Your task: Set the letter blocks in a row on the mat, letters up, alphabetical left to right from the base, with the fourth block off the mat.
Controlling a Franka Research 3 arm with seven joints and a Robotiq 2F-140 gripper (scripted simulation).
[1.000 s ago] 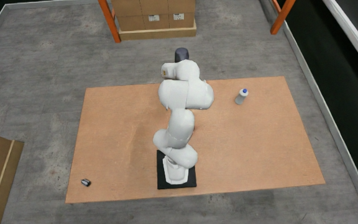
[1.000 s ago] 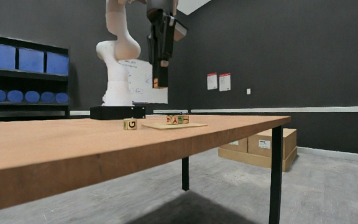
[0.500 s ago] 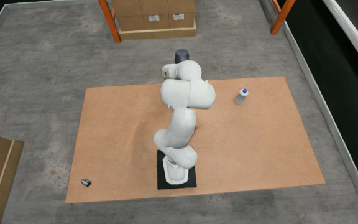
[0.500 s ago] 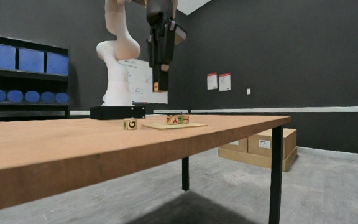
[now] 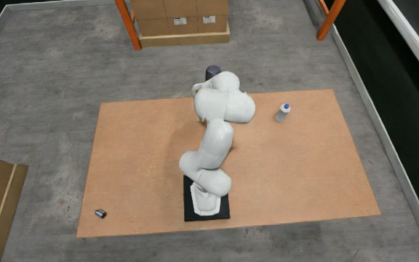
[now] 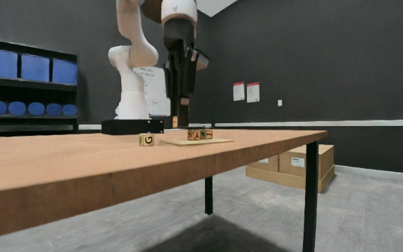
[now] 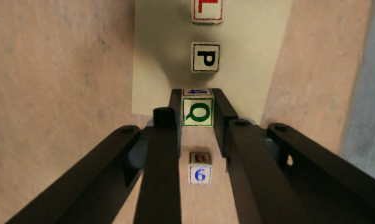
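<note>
My gripper [image 6: 180,121] [image 7: 196,103] is shut on the Q block [image 6: 175,122] [image 7: 198,111], held above the table with green Q up. In the wrist view it overlaps the mat's lower edge. The pale yellow mat [image 6: 222,141] [image 7: 248,50] bears the P block [image 6: 194,135] [image 7: 206,57] and the red L block [image 6: 206,134] [image 7: 207,11], a small gap between them; L is cut off by the wrist view's top edge. P and Q have their tops toward that view's right. A block with a blue 6 [image 6: 147,139] [image 7: 200,174] stands off the mat. In the top view the arm hides the blocks.
A white bottle [image 5: 281,113] with a blue cap stands on the table [image 5: 286,164] right of the arm. A small dark object [image 5: 100,213] lies at the front left corner. The table's far edge runs along the right of the wrist view.
</note>
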